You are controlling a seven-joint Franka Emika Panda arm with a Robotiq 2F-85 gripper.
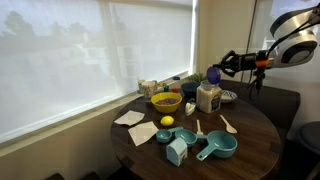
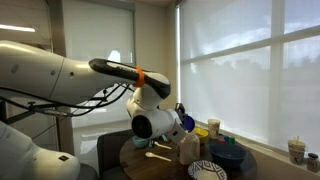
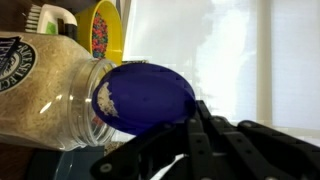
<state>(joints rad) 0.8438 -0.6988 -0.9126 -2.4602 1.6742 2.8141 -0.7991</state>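
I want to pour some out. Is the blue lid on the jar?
No, the gripper holds the blue lid clear of the jar, whose mouth is open.

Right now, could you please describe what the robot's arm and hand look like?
The arm is built of thick, rounded white links with glossy shells, joined by a black segment. An orange ring sits near the wrist, and thin dark cables loop beneath it. The hand is black, with slim, angular, linked fingers.
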